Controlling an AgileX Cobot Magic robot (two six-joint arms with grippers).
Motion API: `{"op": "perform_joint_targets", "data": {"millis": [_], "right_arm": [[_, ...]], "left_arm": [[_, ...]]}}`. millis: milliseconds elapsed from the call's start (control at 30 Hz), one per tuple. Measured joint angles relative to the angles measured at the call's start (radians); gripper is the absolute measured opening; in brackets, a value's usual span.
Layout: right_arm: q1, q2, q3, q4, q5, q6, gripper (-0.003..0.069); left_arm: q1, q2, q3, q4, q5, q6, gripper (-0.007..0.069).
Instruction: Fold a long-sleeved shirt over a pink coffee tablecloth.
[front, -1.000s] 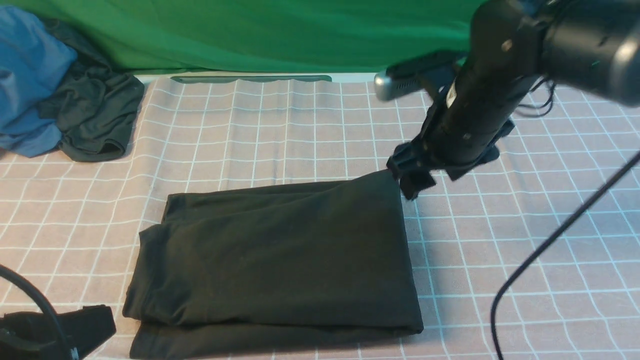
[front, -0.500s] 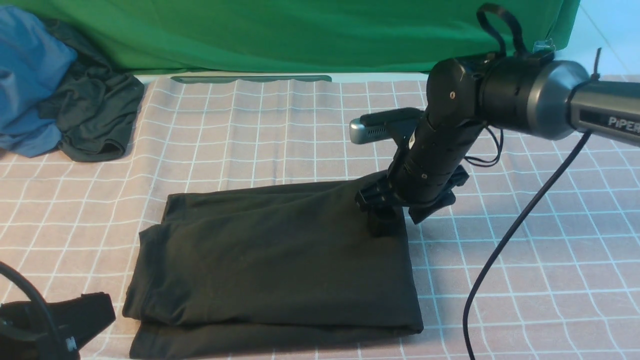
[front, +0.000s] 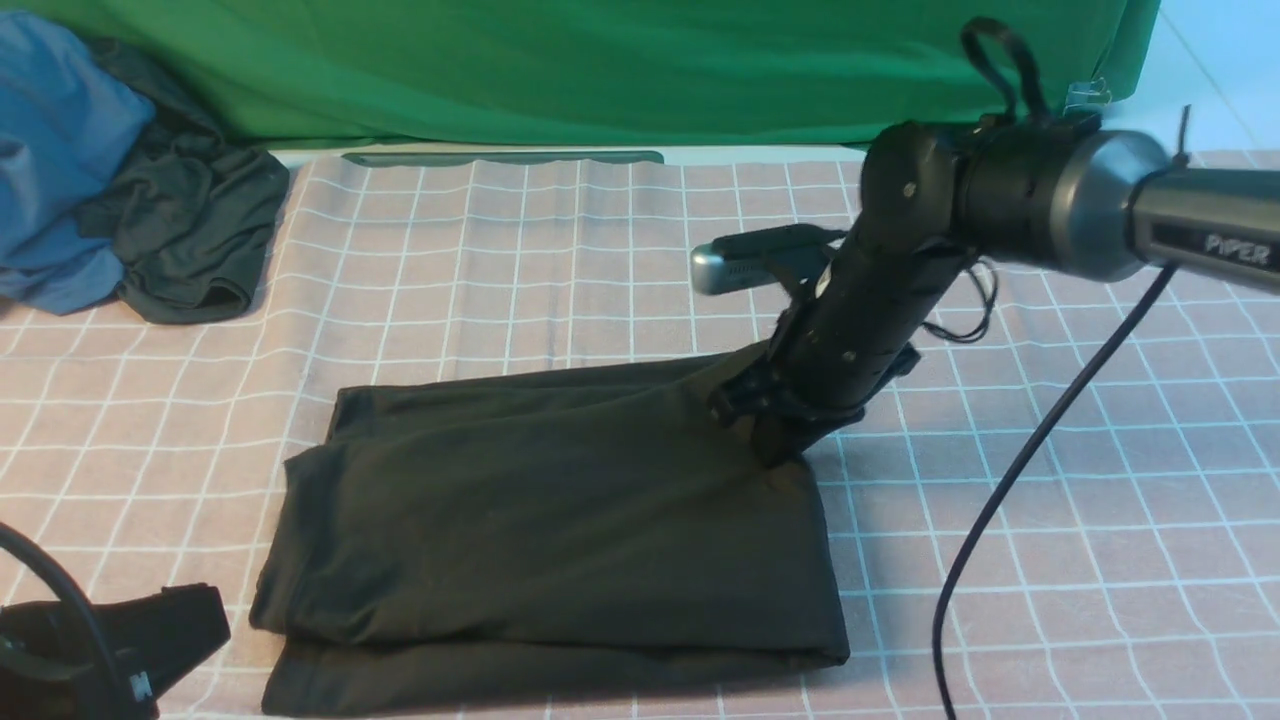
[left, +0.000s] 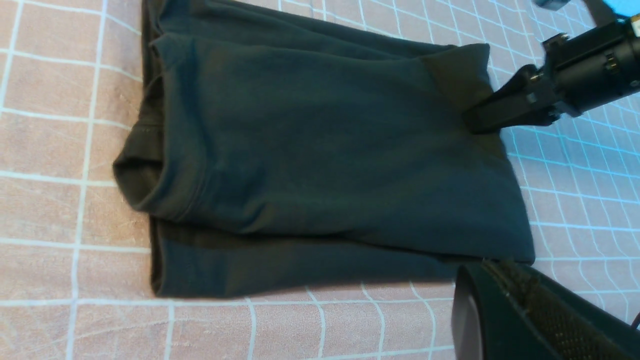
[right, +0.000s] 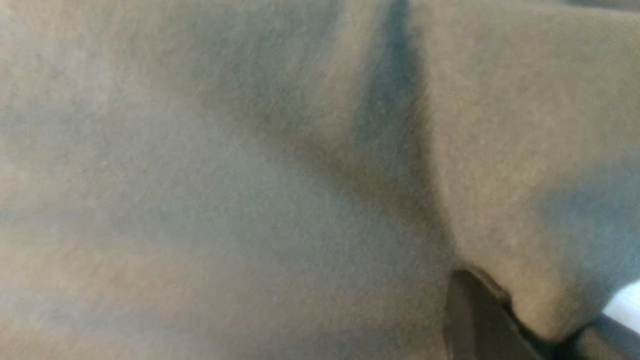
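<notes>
Right fingers (front: 775, 450) pinching shirt's (front: 560, 520) far right corner

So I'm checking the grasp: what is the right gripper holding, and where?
The right gripper pinches the long-sleeved shirt at its far right corner; fabric bunches there.

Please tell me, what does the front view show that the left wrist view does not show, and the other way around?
Only the front view shows the green cloth at the back, the blue garment and the smaller dark garment heaped at the far left, and most of the right arm.

Only the left wrist view shows up close the rounded fold and layered hems at one end of the long-sleeved shirt.

Both show the folded shirt on the pink coffee tablecloth, with the right gripper pinching its far right corner.
</notes>
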Motion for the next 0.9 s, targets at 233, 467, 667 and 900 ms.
{"op": "perform_joint_targets", "data": {"millis": [233, 467, 667, 900], "right_arm": [[-0.085, -0.044, 0.000, -0.042, 0.047, -0.006, 0.0108], [-0.100, -0.044, -0.004, -0.057, 0.124, -0.044, 0.0393], [-0.102, -0.105, -0.050, -0.208, 0.287, -0.080, 0.0297], [-0.102, -0.422, -0.051, -0.226, 0.289, -0.010, 0.0040]], "left_arm": [[0.000, 0.000, 0.000, 0.000, -0.009, 0.000, 0.0013], [0.000, 0.000, 0.000, 0.004, -0.031, 0.000, 0.0013], [0.000, 0.000, 0.000, 0.075, -0.039, 0.000, 0.0013], [0.000, 0.000, 0.000, 0.073, -0.033, 0.000, 0.0013]]}}
